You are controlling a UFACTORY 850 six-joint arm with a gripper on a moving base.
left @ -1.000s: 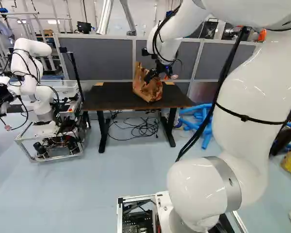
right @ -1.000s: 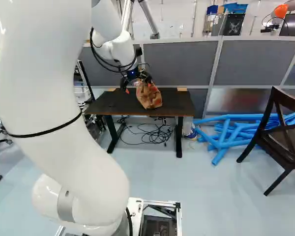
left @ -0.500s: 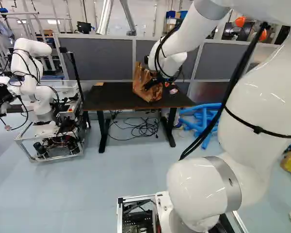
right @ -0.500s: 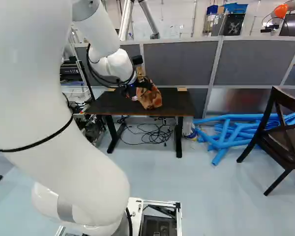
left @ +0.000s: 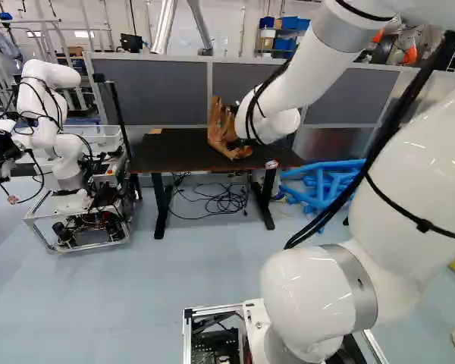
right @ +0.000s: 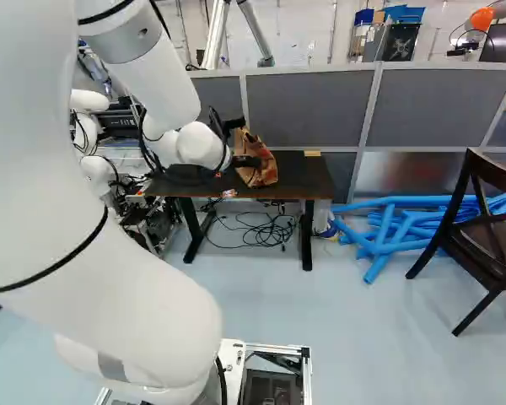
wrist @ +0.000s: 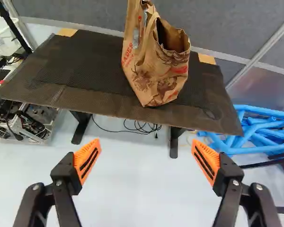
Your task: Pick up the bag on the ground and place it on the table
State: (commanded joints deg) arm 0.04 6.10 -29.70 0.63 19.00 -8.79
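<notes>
The paper bag (wrist: 158, 71) stands open-topped on the table (wrist: 80, 61), near its front edge. The hand (right: 246, 161) is apart from the bag, fingers spread wide, holding nothing. Black cables (wrist: 144, 126) lie on the floor (wrist: 132, 165) beneath the table. In the right base view, blue tubes (right: 396, 228) lie between table and chair (right: 489, 226).

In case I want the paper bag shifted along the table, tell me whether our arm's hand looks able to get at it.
Probably yes: the hand is open and the bag stands ahead of it on the table, with nothing between them in the wrist view. It would likely have to reach forward first.
</notes>
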